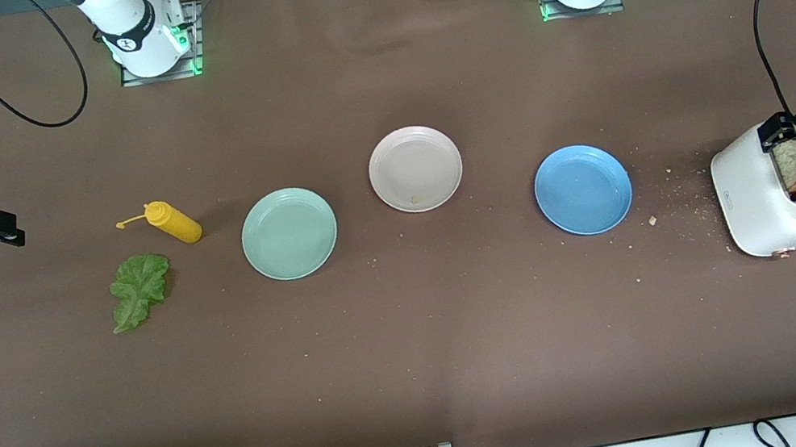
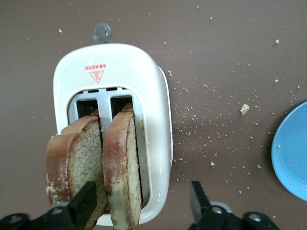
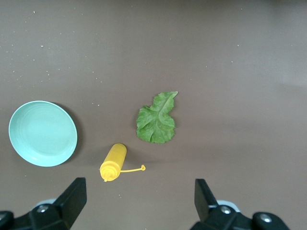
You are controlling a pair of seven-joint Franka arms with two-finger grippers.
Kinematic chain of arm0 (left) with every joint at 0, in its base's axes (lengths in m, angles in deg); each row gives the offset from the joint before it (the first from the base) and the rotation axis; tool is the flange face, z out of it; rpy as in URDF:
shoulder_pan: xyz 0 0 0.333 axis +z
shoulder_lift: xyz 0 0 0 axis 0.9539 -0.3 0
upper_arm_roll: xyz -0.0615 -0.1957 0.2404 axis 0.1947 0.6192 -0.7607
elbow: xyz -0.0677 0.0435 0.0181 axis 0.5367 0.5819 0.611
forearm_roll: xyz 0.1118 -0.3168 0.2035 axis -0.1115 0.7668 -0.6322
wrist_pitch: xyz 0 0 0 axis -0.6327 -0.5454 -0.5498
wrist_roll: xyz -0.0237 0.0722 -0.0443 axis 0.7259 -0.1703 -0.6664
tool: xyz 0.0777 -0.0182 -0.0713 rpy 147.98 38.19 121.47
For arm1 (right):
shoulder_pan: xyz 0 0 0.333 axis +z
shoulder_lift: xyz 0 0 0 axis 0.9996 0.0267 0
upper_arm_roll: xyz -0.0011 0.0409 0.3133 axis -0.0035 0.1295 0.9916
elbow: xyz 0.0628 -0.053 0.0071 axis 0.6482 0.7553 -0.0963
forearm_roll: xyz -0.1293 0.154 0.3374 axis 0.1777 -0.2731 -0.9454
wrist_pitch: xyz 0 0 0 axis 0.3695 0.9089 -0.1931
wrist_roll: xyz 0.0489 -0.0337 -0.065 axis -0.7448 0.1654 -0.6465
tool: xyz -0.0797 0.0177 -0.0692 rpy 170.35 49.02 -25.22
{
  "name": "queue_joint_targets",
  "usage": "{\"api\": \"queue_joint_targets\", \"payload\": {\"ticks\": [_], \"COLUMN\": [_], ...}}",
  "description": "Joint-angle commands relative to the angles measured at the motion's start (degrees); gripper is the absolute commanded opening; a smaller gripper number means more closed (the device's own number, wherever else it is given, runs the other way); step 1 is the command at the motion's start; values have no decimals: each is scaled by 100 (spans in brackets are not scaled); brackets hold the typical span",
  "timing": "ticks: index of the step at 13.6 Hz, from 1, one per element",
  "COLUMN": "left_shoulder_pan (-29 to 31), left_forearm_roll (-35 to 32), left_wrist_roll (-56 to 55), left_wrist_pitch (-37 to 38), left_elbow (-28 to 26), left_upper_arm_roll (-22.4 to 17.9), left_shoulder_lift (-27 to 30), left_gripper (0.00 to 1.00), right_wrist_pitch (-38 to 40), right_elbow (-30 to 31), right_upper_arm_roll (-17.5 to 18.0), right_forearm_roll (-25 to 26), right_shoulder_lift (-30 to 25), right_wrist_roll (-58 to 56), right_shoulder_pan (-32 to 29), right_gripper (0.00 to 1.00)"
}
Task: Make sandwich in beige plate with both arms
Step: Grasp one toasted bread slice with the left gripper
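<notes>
Table: brown mat, dusted with crumbs near the toaster.
Beige plate: sat bare between the mint-green plate and blue plate.
Toast: two slices stood in the toaster slots.
Lettuce: lay beside the mustard bottle.
My left gripper: fingers spread around the toast (not yet pinching).
My right gripper: waited over the table's right-arm end, fingers wide apart.
</notes>
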Motion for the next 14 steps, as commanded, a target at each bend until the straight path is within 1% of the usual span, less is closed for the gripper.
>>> {"api": "queue_joint_targets", "payload": {"ticks": [1,2,6,8,9,11,13,14], "left_shoulder_pan": [172,181,181,172,155,137,76,-3], "left_forearm_roll": [-117,-117,-143,-187,-196,-205,-205,-213], "left_wrist_roll": [-44,-44,17,0,0,9,0,17], "left_wrist_pitch": [-96,-96,62,211,456,1193,2106,2485], "left_elbow": [-67,-49,-5,179,388,819,1485,1724], "left_upper_arm_roll": [59,59,59,76,85,85,173,260], "left_shoulder_lift": [-59,-68,-59,-41,-50,-50,-50,-50], "left_gripper": [17,0,0,0,0,0,0,0], "right_wrist_pitch": [-31,-40,-40,-40,-40,-40,-40,-40], "right_elbow": [-18,-27,-27,-18,-27,-18,-27,-27], "right_upper_arm_roll": [30,30,30,30,30,30,30,30], "right_forearm_roll": [-67,-67,-67,-67,-67,-67,-67,-67], "right_shoulder_lift": [7,7,7,7,7,7,7,7], "right_wrist_roll": [-15,-15,-15,-15,-15,-15,-15,-15], "right_shoulder_pan": [-36,-36,-28,-28,-28,-28,-28,-28], "right_gripper": [100,100,100,100,100,100,100,100]}}
